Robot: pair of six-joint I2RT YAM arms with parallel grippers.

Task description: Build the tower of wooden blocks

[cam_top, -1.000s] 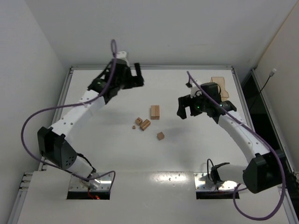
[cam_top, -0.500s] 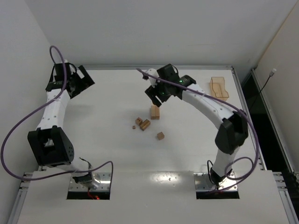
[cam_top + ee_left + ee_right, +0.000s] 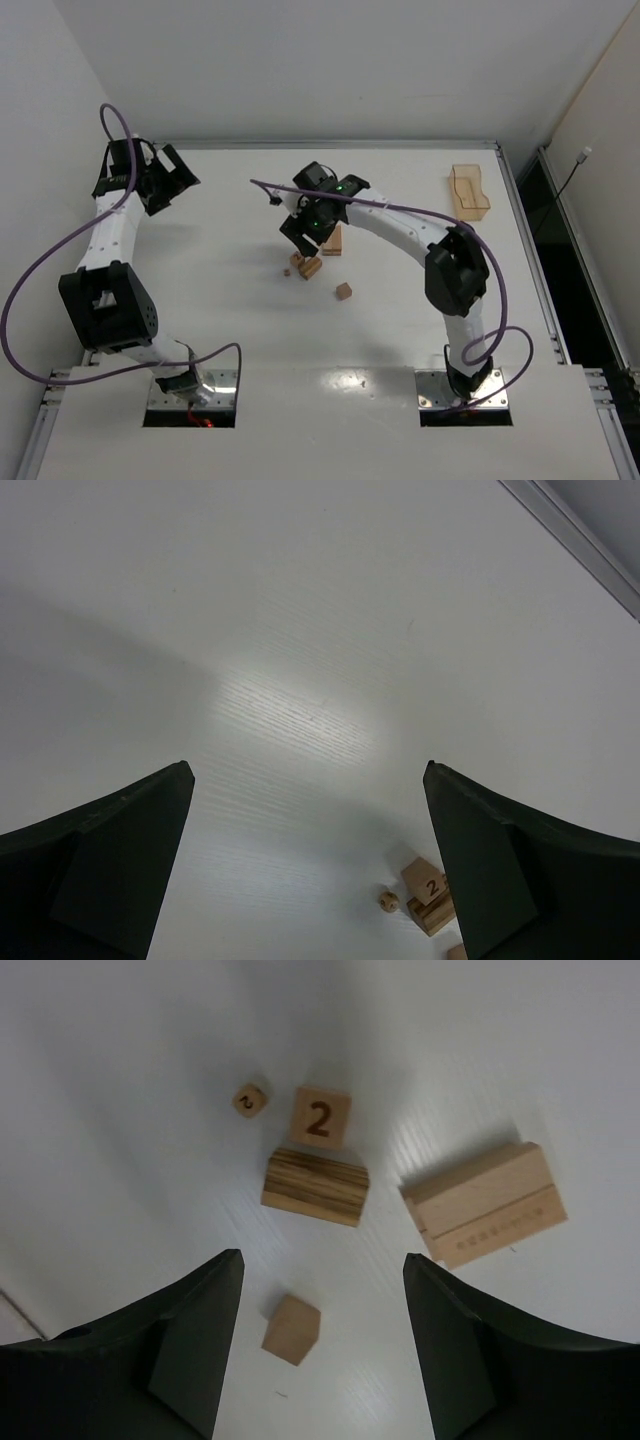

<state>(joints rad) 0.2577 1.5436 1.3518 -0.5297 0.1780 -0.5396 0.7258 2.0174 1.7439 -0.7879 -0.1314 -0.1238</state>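
Right wrist: my right pincer [image 3: 322, 1258], spread and empty, has swung across to hover over the blocks [image 3: 313, 1187]; picking the cube [image 3: 291, 1328] looks next.

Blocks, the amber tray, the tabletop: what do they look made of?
Striped block: unfinished wood, dark grain bands. Bar stack and numbered tile: pale matte wood, the 2 seemingly burnt in. Amber tray: translucent, probably plastic. Tabletop: matte white with fine grain lines, likely laminate.
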